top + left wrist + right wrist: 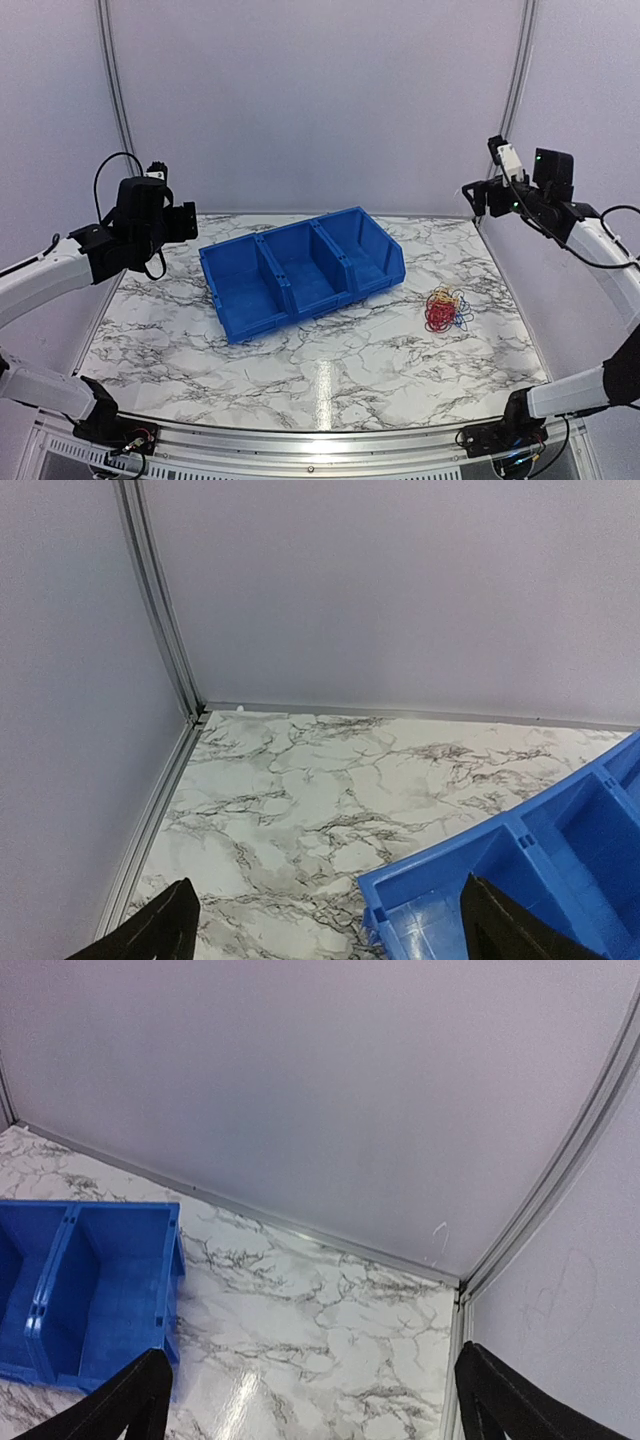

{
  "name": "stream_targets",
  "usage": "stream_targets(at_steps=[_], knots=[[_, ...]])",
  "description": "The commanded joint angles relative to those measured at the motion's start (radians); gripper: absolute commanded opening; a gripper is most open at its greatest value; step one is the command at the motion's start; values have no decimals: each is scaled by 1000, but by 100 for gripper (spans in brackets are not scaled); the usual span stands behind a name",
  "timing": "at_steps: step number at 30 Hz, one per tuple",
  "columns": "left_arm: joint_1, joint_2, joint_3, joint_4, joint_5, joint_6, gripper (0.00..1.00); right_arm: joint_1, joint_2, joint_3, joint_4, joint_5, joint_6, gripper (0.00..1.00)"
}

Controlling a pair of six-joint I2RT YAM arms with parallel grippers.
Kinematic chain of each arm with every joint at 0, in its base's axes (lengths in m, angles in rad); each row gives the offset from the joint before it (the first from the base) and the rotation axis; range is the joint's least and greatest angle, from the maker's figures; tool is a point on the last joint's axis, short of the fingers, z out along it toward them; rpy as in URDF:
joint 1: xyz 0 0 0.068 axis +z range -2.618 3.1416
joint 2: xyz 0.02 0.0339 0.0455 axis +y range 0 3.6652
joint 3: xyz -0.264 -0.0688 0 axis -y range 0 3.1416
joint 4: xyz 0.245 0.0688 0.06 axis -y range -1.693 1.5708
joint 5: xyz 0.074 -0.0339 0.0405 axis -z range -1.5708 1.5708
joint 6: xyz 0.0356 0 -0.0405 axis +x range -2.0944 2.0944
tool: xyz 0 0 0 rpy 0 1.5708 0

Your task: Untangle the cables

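Left fingers [186, 221] and right fingers [476, 195]: both spread wide, nothing in either, held high at opposite sides of the counter [350, 370]. Reads as a ready pose that keeps the overhead view open.

Cables [446, 309]: one small red, yellow and blue knot on the counter, right of the blue bin [300, 270] and apart from it, nearer the right arm.

The bin's three compartments are probably meant for the separated strands. Untangling not yet begun.

My left hand [188, 221] hangs over the left edge of the worktop [330, 370], with the bin [300, 270] just to its right. My right hand [476, 196] hangs at the far right corner, and the cables [446, 308] lie below it, nearer me.
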Motion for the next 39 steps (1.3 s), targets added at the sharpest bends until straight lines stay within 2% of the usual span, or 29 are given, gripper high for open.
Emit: stream_targets(at_steps=[1,5,9,15,22,27,33,39], knots=[[55,-51,-106,150,107,40,92,-3,-68,-150,114,33,26,99],[86,-93,-223,242,191,86,86,-4,-123,-314,175,38,19,99],[76,-135,-316,319,256,148,80,-5,-185,-466,224,-41,-75,99],[-17,-169,-369,401,396,178,69,-6,-206,-580,211,-145,-201,99],[-238,-36,-286,458,494,200,64,-10,-161,-569,169,-205,-268,98],[-384,150,-150,483,517,160,63,-14,-112,-464,14,-205,-333,96],[-507,344,-32,502,558,69,60,-19,9,-366,-132,-180,-368,95],[-592,472,27,511,618,18,59,-70,127,-318,-181,-176,-357,95]])
